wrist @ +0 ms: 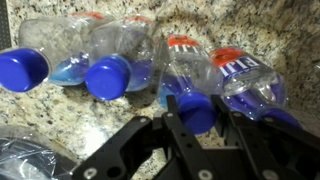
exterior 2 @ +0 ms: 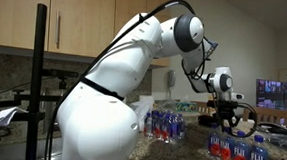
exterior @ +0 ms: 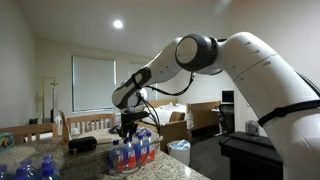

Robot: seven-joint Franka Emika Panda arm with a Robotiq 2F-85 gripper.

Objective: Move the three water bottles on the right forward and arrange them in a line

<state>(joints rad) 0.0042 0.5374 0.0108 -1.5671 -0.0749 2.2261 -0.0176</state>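
Clamping the claw (wrist: 197,116) shut on the blue cap of one clear water bottle (wrist: 185,75), with dark fingers (wrist: 176,125) pressed to either side of that cap. Standing upright within a tight cluster of red-and-blue labelled bottles (exterior: 132,152), packed side by side and touching, on the speckled granite surface (wrist: 130,135), near one edge of it in an exterior view. Hanging directly over that cluster in both exterior views. Set well apart elsewhere on the surface: another bottle group (exterior 2: 166,124).
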